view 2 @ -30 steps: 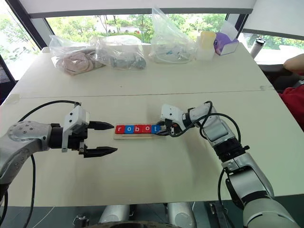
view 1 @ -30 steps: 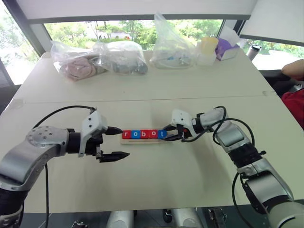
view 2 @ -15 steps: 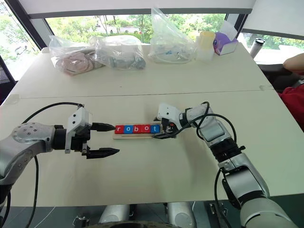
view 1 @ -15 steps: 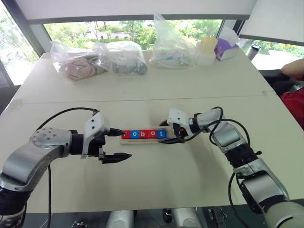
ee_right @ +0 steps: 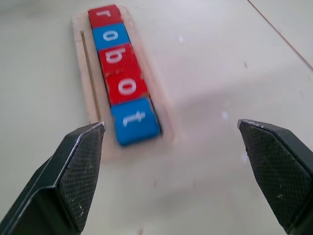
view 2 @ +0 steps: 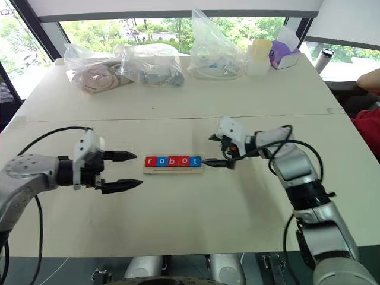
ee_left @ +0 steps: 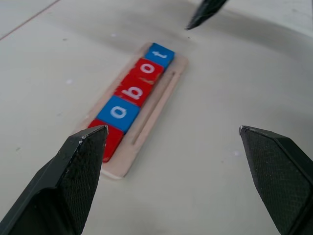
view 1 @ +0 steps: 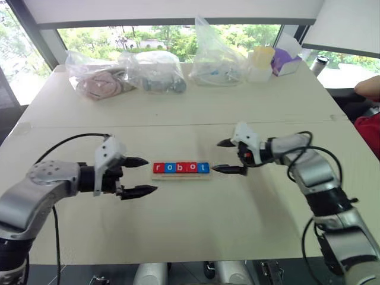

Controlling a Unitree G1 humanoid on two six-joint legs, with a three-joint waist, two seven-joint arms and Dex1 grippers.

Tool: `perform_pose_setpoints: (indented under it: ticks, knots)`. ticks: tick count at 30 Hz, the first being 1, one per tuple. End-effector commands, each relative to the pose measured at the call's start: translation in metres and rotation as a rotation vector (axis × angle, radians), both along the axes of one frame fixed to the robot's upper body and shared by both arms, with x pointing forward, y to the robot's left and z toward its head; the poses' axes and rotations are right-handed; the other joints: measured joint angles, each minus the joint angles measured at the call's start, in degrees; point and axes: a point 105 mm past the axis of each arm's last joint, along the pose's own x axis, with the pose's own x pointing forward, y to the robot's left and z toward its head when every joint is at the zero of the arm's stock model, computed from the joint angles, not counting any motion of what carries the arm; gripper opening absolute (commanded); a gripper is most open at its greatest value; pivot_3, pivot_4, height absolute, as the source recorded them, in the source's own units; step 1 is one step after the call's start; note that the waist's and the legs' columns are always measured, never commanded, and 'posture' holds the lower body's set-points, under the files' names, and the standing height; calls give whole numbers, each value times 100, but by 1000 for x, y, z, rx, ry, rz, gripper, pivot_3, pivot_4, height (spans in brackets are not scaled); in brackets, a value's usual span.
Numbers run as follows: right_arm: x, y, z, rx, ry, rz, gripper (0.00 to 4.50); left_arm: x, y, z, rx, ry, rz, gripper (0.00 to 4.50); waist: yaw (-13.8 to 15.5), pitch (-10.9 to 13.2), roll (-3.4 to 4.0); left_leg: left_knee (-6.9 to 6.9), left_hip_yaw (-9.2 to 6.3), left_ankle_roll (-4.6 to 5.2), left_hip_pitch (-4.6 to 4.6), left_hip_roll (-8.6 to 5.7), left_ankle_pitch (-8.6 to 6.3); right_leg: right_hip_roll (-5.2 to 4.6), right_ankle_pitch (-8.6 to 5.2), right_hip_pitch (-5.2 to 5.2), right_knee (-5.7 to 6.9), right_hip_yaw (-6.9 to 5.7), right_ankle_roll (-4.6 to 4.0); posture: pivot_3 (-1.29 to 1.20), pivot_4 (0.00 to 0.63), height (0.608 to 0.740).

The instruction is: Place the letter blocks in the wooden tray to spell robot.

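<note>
Lying flat on the pale desk [view 1: 190, 219], midway between the two arms: the wooden tray [view 1: 180, 176], long side running left to right. Sitting inside it in a single row, edge to edge: the letter blocks [view 1: 180, 167], reading r, o, b, o, t from left to right, coloured red, blue, red, red, blue. Filling the far part of the tray; showing along the near side, a bare strip of wood with a thin groove, seen clearly from the right wrist camera [ee_right: 89, 73].

Hovering just off the left end of the tray: the left gripper [view 1: 141, 176], fingers spread wide and released, grasping nothing, one tip pointing at the red r end and the other lying nearer the robot, over bare desk. Not touching tray or blocks.

Hovering off the right end: the right gripper [view 1: 225, 157], likewise released, fingers [view 1: 228, 170] wide apart and empty, the nearer tip close to the blue t end but apart from it, the farther tip well beyond the tray. Showing in both wrist views: the two black textured pads, the tray slanting ahead of them, off toward the left pad.

Standing along the far edge of the desk, below the windows: three clear plastic bags [view 1: 155, 71] with contents too blurred to tell, a pale yellow-lidded container [view 1: 260, 63] and a purple box [view 1: 287, 62]. Showing at the right margin: a person's arm [view 1: 368, 86] and red clothing.
</note>
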Motion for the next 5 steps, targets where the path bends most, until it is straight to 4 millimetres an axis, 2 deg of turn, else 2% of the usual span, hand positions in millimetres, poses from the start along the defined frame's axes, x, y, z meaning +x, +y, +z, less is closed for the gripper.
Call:
perform_pose_setpoints:
  ticks: [1, 5]
  knots:
    - [-29, -8, 19, 38, 18, -4, 4477, -8, 23, -2, 66, -8, 70, 4500, -16, 0, 1, -2, 4, 0, 2, -1, 0, -1, -3, 0, 0, 1, -1, 0, 150, 740]
    - [-67, -19, 12, 54, 124, -62, 4477, -17, 46, -3, 18, 32, 205, 4500, 2, 0, -1, -2, -1, 0, -3, 7, 0, -1, -23, -7, 0, -1, 1, 0, 150, 740]
